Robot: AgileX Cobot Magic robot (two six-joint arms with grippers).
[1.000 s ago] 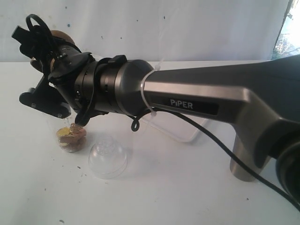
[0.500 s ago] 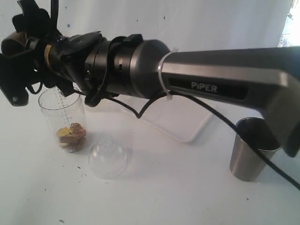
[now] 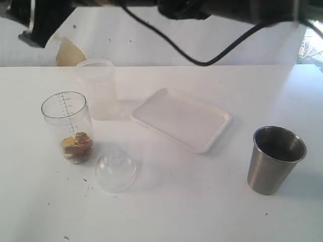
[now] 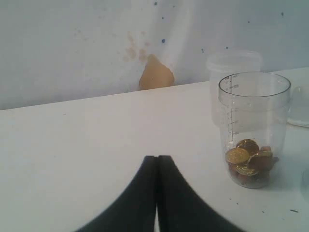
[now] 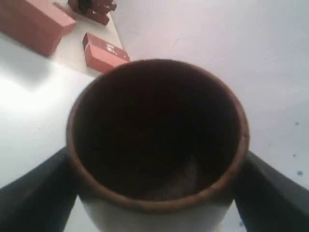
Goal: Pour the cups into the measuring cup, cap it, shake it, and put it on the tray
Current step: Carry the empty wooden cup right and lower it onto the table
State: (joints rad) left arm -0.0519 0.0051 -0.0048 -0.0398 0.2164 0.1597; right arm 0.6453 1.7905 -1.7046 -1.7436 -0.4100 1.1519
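Note:
The clear measuring cup (image 3: 66, 126) stands at the left of the table with gold coins in its bottom, also shown in the left wrist view (image 4: 253, 125). The clear dome cap (image 3: 115, 168) lies just in front of it. The white tray (image 3: 181, 118) sits mid-table and the steel tumbler (image 3: 275, 160) stands upright at the right. My right gripper (image 5: 154, 193) holds the reddish-brown wooden cup (image 5: 157, 130) between its fingers, mouth toward the camera; the inside looks dark. Only dark parts of that arm (image 3: 202, 7) cross the exterior view's top edge. My left gripper (image 4: 157, 157) is shut and empty, well above the table, off to the side of the measuring cup.
A frosted plastic cup (image 3: 97, 88) stands just behind the measuring cup. A black cable (image 3: 202, 61) hangs down at the top of the exterior view. Red boxes (image 5: 104, 50) lie beyond the held cup in the right wrist view.
The right arm with the wooden cup has lifted from over the measuring cup up past the top of the exterior view, uncovering the tray and frosted cup. The table items have not moved.

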